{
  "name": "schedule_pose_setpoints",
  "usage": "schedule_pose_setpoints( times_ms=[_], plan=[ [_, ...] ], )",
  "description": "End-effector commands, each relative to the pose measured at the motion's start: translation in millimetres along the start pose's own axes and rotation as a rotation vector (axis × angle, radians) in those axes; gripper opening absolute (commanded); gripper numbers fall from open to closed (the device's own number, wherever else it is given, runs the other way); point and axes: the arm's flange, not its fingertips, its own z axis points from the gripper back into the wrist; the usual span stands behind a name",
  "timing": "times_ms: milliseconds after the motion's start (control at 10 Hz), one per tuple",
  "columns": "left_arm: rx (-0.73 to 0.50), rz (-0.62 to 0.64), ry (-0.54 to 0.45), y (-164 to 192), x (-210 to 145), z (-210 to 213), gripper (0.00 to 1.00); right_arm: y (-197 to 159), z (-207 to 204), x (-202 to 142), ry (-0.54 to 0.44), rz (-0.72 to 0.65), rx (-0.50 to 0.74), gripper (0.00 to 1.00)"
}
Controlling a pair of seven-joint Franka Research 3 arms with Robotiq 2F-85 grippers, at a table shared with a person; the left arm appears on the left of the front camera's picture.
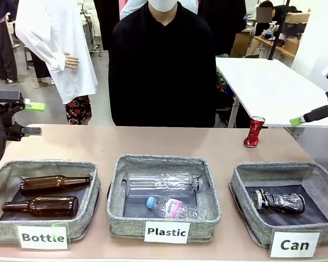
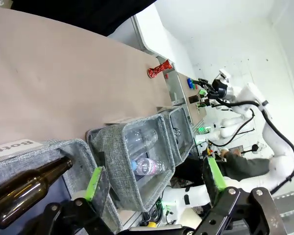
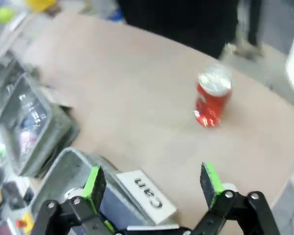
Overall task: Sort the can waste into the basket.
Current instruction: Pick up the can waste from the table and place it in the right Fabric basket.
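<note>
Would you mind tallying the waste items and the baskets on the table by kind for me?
Brown glass bottles: 2, one and another, in the "Bottle" basket
Clear plastic bottles: 2, a large one and a small one, in the "Plastic" basket
Cans: 2, the black can in the "Can" basket and the red can on the table
Baskets: 3
Total: 9

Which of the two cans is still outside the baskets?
The red can: it stands dented on the bare table behind the Can basket. The black can already lies on its side inside that basket.

brown bottles (image 1: 48, 194) in Bottle basket (image 1: 0, 177), clear bottles (image 1: 163, 184) in Plastic basket (image 1: 163, 162)
</note>
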Motion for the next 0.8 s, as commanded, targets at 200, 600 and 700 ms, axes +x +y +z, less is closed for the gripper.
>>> schedule_pose_setpoints(
  times_ms=[200, 600, 700],
  plan=[
    [0.003, -0.021, 0.011, 1.1, 0.1, 3.2, 1.00, -103.3, -39.8, -4.1, -0.133, 0.156, 0.242, 1.00],
    [0.003, -0.021, 0.011, 1.1, 0.1, 3.2, 1.00, -149.2, -91.5, -21.5, -0.225, 0.194, 0.140, 1.00],
    [0.003, -0.021, 0.011, 1.1, 0.1, 3.2, 1.00, -156.6, -105.0, -28.8, -0.208, 0.159, 0.113, 1.00]
  ],
)
